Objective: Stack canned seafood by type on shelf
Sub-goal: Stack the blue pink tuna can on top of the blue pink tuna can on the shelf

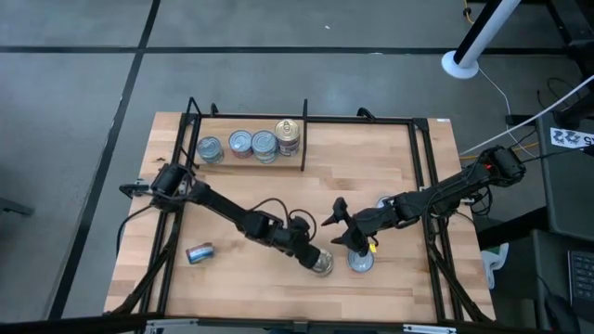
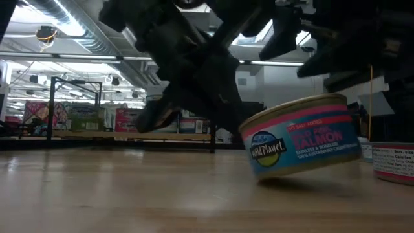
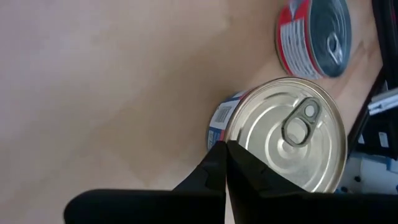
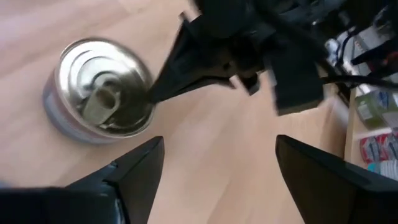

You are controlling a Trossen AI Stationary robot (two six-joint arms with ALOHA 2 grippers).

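Observation:
A tin with a pale gold pull-tab top and a blue-and-pink salmon label stands tipped near the front of the table, a wooden board in a black frame. My left gripper is shut, and its tips are on the tin's rim. My right gripper hangs open just above and beyond the tin, touching nothing. Beside it stands a red-labelled tin with a silver-blue top. Several tins stand upright at the far left, by the divider bar. My left gripper pinches the tin's rim between its shut fingertips. The fingers slant down from the table's left. The tin sits tilted, resting on the lower edge of its base under the fingers, with the opposite side raised off the board.
One tin lies on its side near the front left. The black frame rails run along the board's sides. Bare wood lies between the far-left row and the arms. A white post base stands beyond the table.

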